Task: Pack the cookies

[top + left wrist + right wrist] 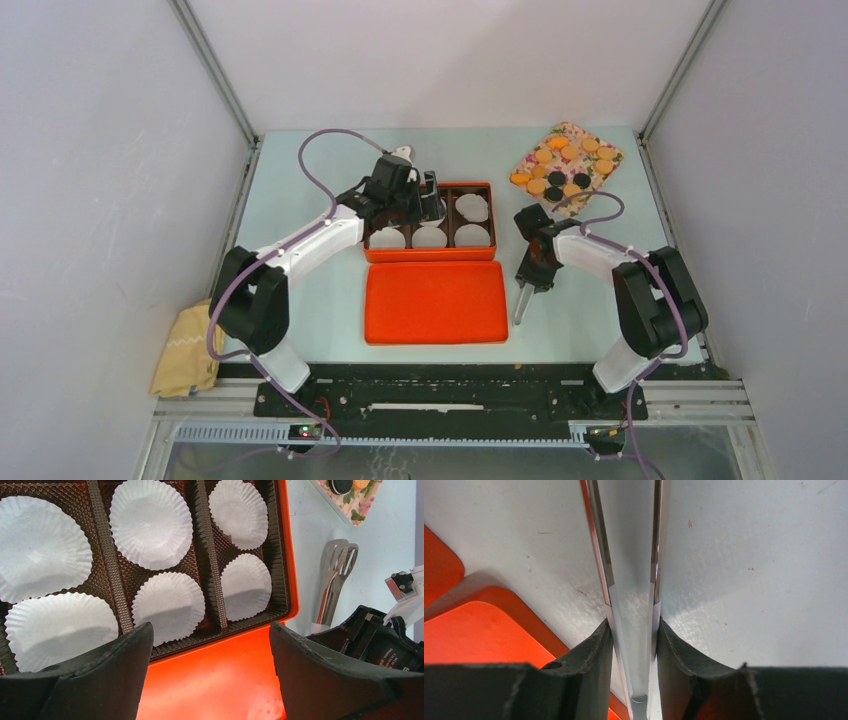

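Observation:
The cookies (pixel 565 165), orange-golden and dark discs, lie on a floral tray (pixel 566 130) at the back right; one dark cookie (pixel 341 485) shows in the left wrist view's top corner. The orange box (pixel 430 258) holds a brown insert with several empty white liners (pixel 150 522). My left gripper (pixel 430 200) hovers over the box's far left side, open and empty (pixel 210 635). My right gripper (pixel 537 270) is shut on metal tongs (pixel 521 303) right of the box, their handle end pointing at the near edge. In the right wrist view the fingers (pixel 596 650) squeeze the tongs' arms (pixel 629 570).
The orange box lid (pixel 436 302) lies flat just in front of the box, and its corner shows in the right wrist view (pixel 479 635). A yellow cloth (pixel 187 350) sits at the near left edge. The tongs (pixel 335 575) and right arm (pixel 380 640) show right of the box.

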Available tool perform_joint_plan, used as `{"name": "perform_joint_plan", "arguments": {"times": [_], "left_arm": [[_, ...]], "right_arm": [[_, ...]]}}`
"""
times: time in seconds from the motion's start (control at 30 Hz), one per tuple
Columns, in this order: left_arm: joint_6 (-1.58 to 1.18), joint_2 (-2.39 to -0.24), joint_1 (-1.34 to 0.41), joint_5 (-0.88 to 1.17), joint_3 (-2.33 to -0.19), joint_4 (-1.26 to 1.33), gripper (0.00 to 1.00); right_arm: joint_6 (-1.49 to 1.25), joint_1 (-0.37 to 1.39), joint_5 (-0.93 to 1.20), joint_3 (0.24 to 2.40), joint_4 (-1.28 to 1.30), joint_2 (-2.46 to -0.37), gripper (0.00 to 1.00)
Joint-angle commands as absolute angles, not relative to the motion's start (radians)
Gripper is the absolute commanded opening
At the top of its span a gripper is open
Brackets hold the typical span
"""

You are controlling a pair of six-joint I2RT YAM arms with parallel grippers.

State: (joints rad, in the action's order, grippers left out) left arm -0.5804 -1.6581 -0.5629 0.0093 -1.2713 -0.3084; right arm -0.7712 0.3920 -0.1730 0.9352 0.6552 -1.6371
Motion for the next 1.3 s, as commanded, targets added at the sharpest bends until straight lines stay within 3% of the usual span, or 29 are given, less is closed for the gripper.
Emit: {"name": "perform_joint_plan", "arguments": {"times": [0.0, 0.27, 0.5, 0.77, 0.87, 1.27], "left_arm": [[-0.591, -1.651, -0.568, 0.023, -1.254, -0.285, 0.9], [-0.576, -1.658, -0.566, -0.031, -1.36, -0.352, 0.9], [-0.507, -1.698, -0.49, -0.077, -1.669, -0.476, 0.91], [-0.619, -1.827, -0.407, 0.26, -1.916, -0.404, 0.89], [-0.671, -1.868, -0.419, 0.355, -1.892, -0.356, 0.85], [-0.725, -1.835, -0.467, 0.422, -1.643, -0.21, 0.84]], "right_arm": [[-0.765, 0.408, -0.259, 0.922, 0.635, -1.605, 0.37], [-0.564, 0.509, -0.448, 1.127, 0.857, -1.511, 0.38], [-0.334, 0.543, -0.329, 1.219, 0.868, -1.435, 0.38], [-0.149, 0.545, -0.027, 1.21, 0.727, -1.369, 0.39], [-0.124, 0.544, 0.032, 1.21, 0.692, -1.36, 0.39], [-0.109, 0.543, 0.109, 1.262, 0.622, -1.406, 0.37]]}}
